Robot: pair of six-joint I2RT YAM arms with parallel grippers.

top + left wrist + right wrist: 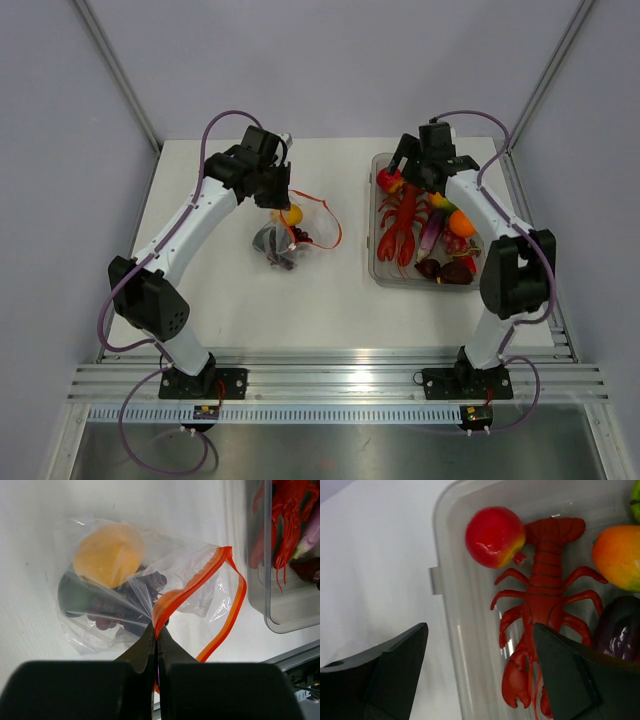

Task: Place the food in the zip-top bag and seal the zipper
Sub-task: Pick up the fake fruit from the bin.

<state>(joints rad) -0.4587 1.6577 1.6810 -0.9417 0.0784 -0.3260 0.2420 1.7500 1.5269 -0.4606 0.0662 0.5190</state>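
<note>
The white bench [330, 290] has plenty of bare surface in front of the bag, plus a strip between it and the rigid clear rectangular tub [378, 272], which sits over by the right edge. The floppy see-through zip-top bag [200, 555] lies left of centre with its mouth gaping open.

So the left hand [156, 632] is pinched tight on one lip of the bag's thin red-orange zipper strip [200, 577], and the bag is right at its fingertips. The right hand [480, 630] is spread wide and holds nothing. It hovers over the tub's left wall, one finger outside and the other over the red toy lobster [545, 580]. The bag is well off to its left.

A red-yellow toy apple [495, 536] sits just beside the lobster's tail. Inside the bag are a yellow-orange fruit [107, 555], dark purple grapes [145, 587] and something green [70, 597].
</note>
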